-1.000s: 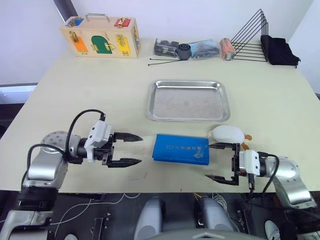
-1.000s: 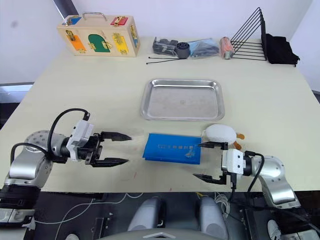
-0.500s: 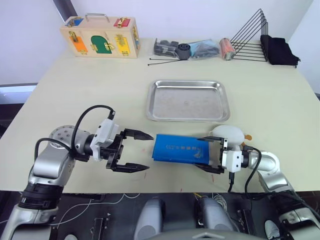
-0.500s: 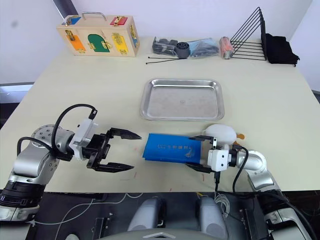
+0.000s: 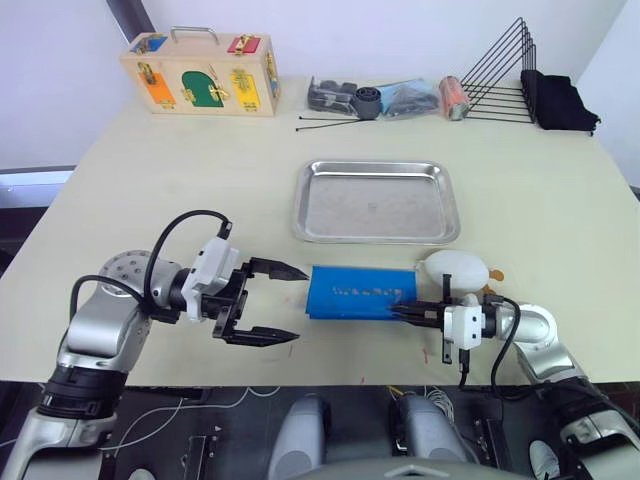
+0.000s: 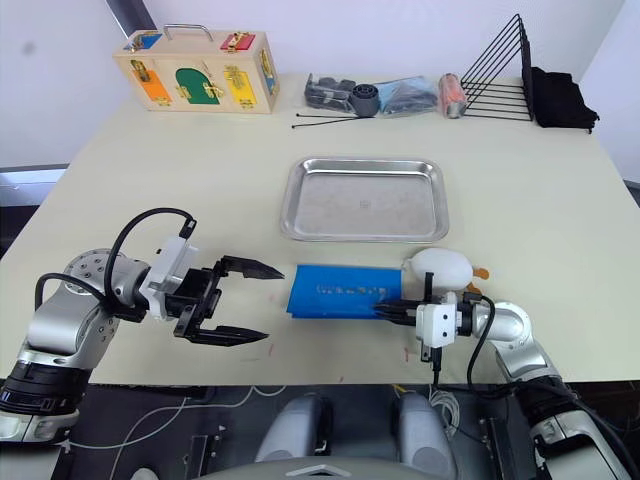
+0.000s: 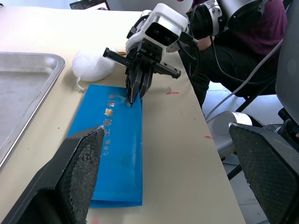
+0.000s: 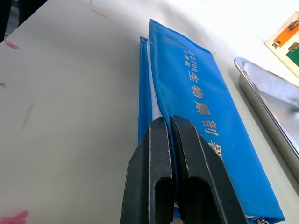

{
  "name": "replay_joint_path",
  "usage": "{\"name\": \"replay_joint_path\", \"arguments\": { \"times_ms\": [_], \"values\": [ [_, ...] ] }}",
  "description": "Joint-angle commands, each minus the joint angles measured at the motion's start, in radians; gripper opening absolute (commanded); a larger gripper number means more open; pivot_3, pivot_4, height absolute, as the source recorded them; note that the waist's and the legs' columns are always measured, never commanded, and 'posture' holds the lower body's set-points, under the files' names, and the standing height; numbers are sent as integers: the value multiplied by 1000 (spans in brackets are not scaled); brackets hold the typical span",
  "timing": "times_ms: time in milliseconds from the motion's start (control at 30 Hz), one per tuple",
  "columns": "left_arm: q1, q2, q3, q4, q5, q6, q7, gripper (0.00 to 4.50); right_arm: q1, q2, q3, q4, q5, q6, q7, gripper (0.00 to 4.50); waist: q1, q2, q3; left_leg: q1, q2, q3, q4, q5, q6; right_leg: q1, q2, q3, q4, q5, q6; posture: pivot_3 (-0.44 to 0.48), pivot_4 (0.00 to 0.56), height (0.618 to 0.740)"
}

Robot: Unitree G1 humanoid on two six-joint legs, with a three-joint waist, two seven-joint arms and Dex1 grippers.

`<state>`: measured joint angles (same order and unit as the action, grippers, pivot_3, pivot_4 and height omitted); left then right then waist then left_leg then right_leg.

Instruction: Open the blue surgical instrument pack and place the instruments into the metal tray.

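The blue surgical instrument pack [image 5: 360, 292] lies flat near the table's front edge, just in front of the metal tray [image 5: 375, 167], which holds nothing. My right gripper [image 5: 398, 311] is shut on the pack's right end. The right wrist view has its black fingers [image 8: 159, 154] pressed together over the edge of the pack's upper blue flap [image 8: 196, 93]. My left gripper [image 5: 298, 305] stands open a short way off the pack's left end, touching nothing. The instruments are hidden inside the pack.
A white oval pad [image 5: 455, 266] lies against the pack's far right corner. Along the table's back stand a wooden latch box [image 5: 202, 73], black rods [image 5: 330, 122], small bagged parts [image 5: 405, 97] and a black wire rack [image 5: 500, 75]. A seated person [image 7: 252, 37] is beyond the table's front edge, toward the right.
My right gripper came in from the right and went from open to shut on the pack's right end. My left gripper moved closer to the pack's left end and stayed open.
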<state>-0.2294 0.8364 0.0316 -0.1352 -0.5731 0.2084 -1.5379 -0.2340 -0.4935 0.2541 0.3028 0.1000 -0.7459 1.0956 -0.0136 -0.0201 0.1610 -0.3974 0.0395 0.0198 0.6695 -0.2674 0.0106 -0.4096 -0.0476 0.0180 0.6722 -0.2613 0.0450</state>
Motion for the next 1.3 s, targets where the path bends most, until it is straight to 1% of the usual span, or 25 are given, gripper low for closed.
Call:
{"name": "replay_joint_path", "arguments": {
  "times_ms": [33, 100, 200, 333, 433, 500, 700, 867, 1000, 1200, 1233, 1267, 1300],
  "values": [
    [-3, -2, 18, -34, -18, -10, 4, 4500, 15, -39, 21, -146, 102, 94, 51, 21, 0, 1, 0, 0, 0, 0, 0, 0, 0, 0, 0, 0, 0, 0, 0, 0, 150, 740],
    [-2, -1, 19, -35, -12, -16, 6, 4500, 30, -69, 27, -222, 149, 180, 76, 21, 0, 1, 0, 0, 0, 0, 0, 0, 0, 0, 0, 0, 0, 0, 0, 0, 150, 740],
    [5, -2, 18, -38, -11, -21, 10, 4500, 55, -141, 24, -393, 269, 436, 103, 21, 2, 1, 0, 0, 0, -1, 0, 0, 0, 0, 0, 0, 0, 0, 0, 0, 150, 740],
    [10, -5, 15, -44, -14, -22, 14, 4500, 66, -199, 3, -539, 416, 729, 90, 21, 2, 1, 0, 0, 0, -1, 0, 0, 0, 0, 0, 0, 0, 0, 0, 0, 150, 740],
    [9, -10, 12, -43, -10, -28, 18, 4500, 29, -212, -18, -567, 495, 915, 66, 21, 1, 1, 0, 0, 0, -1, 0, 0, 0, 0, 0, 0, 0, 0, 0, 0, 150, 740],
    [4, -16, 8, -33, -3, -38, 20, 4500, -24, -209, -23, -539, 501, 1004, 57, 21, 0, 1, 0, 0, 0, -1, 0, 0, 0, 0, 0, 0, 0, 0, 0, 0, 150, 740],
    [-32, -60, 5, 60, 25, -77, 36, 4500, -159, -162, -25, -412, 495, 1119, 98, 21, 2, 0, 0, -1, 0, -1, 0, 0, 0, 0, 0, -1, 0, 0, 0, 0, 150, 740],
    [-111, -130, -11, 229, 35, -83, 32, 4500, -233, -112, -19, -300, 480, 1160, 129, 21, 2, 0, 0, -1, 0, -1, 1, 0, 0, 0, 0, -1, 0, 0, 0, 0, 150, 740],
    [-143, -163, -24, 316, 59, -99, 10, 4500, -262, -81, -26, -258, 458, 1161, 141, 21, -4, 0, 0, -1, 0, -1, 1, 0, 0, 0, 0, -1, 0, 0, 0, 0, 150, 740],
    [-171, -195, -48, 408, 77, -104, -25, 4500, -265, -61, -42, -243, 433, 1167, 151, 21, -2, 0, 0, -1, 0, -1, 1, 0, 0, 0, 0, -1, 1, 0, 0, 0, 150, 740],
    [-173, -199, -48, 412, 77, -101, -28, 3996, -264, -61, -44, -244, 431, 1168, 152, 0, -2, 0, 0, -1, 0, -1, 1, 0, 0, 0, 0, -1, 1, 0, 0, 0, 150, 740],
    [-176, -205, -46, 417, 75, -100, -27, 3989, -262, -60, -46, -245, 429, 1169, 152, 0, -3, 0, 0, -1, 0, -1, 1, 0, 0, 0, 0, -1, 1, 0, 0, 0, 150, 740],
    [-179, -212, -43, 419, 71, -95, -26, 3675, -261, -59, -49, -247, 427, 1170, 153, 0, -4, 0, 0, -1, 0, -1, 1, 0, 0, 0, 0, -1, 1, 0, 0, 0, 150, 740]
  ]
}}
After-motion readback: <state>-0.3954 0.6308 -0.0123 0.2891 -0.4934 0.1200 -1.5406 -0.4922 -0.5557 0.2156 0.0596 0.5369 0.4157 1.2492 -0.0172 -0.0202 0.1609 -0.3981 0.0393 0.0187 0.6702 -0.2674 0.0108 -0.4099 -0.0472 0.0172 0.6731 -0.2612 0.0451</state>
